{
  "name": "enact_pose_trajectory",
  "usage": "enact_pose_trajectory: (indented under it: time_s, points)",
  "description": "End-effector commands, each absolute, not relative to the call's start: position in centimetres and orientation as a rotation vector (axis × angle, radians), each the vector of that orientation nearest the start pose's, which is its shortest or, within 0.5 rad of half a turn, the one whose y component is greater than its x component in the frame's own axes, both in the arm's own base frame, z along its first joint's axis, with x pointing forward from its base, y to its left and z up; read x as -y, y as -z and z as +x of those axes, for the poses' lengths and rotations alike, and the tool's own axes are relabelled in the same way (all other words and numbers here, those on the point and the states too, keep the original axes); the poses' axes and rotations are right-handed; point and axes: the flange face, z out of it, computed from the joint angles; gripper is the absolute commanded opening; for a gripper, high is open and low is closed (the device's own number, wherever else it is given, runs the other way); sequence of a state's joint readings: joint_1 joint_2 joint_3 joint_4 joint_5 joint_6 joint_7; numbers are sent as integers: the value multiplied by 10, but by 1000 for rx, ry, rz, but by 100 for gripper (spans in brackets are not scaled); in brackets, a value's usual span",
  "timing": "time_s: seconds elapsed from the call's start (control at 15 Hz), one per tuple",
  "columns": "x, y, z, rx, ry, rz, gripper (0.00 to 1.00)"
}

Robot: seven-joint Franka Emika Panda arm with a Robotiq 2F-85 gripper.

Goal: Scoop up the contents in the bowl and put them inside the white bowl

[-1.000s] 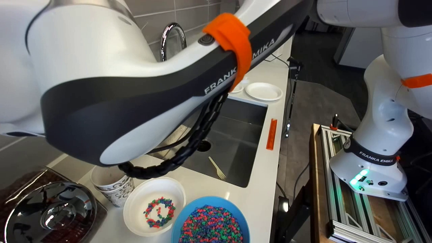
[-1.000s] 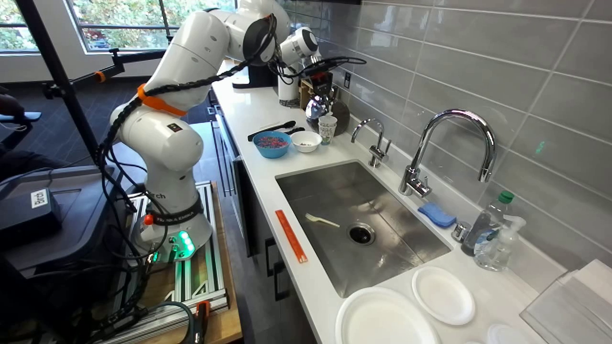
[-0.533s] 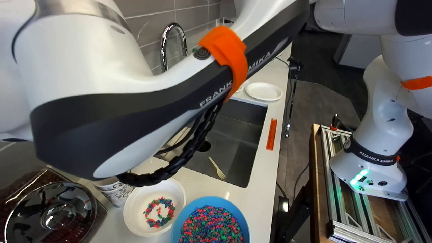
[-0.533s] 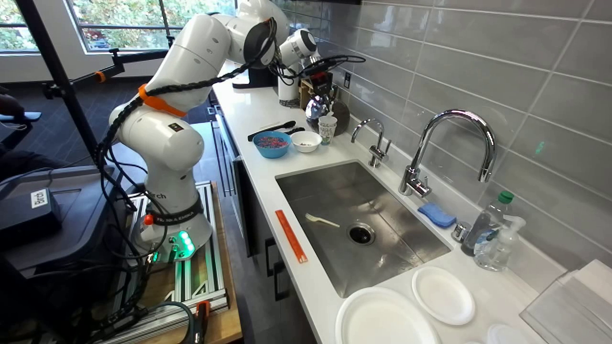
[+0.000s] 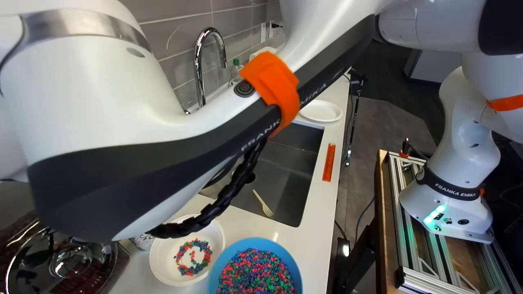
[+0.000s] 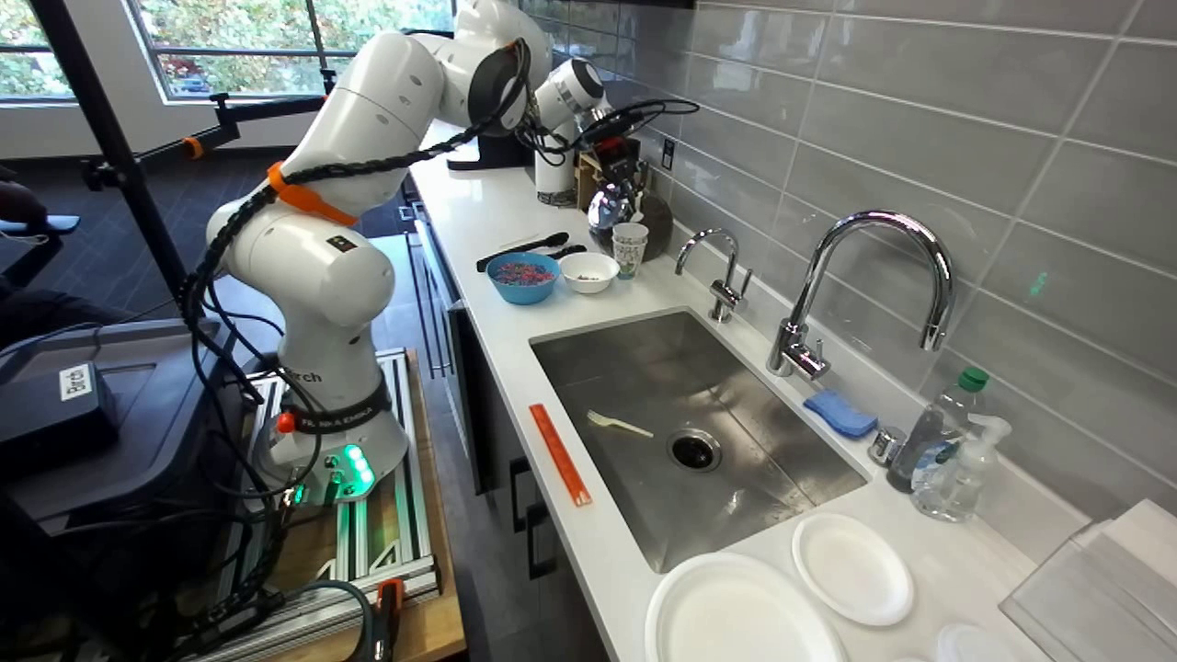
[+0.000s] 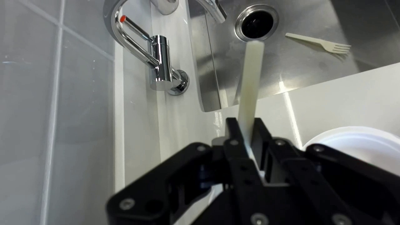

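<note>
Sitting in the blue bowl (image 5: 254,242) is a heap of tiny beads (image 5: 255,271), and a thin ring of them lies in the white bowl (image 5: 162,261) just beside it. In an exterior view the arm (image 5: 102,196) hides most of a patterned cup (image 5: 143,242), and its black cable (image 5: 196,223) crosses the white bowl's rim. The tool (image 7: 246,126) is clamped on one pale stick (image 7: 251,75). Farther out, the tabletop (image 5: 318,204) has one sink (image 6: 644,496) with one fork (image 6: 621,424) in it, two taps (image 6: 789,348), two bottles (image 6: 956,473), one sponge (image 6: 839,413) and one orange strip (image 6: 559,455).
</note>
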State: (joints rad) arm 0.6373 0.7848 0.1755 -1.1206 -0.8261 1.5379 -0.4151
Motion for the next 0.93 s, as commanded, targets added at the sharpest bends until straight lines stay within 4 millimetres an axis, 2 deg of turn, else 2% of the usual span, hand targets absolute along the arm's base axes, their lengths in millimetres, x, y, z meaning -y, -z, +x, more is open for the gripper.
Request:
enact_pose_trajectory:
  time_s: [0.0,0.87]
  points:
    - [-450,-346,582,-1445,289,1810,3]
    - [-465,-346,575,-1391,297,1681,3]
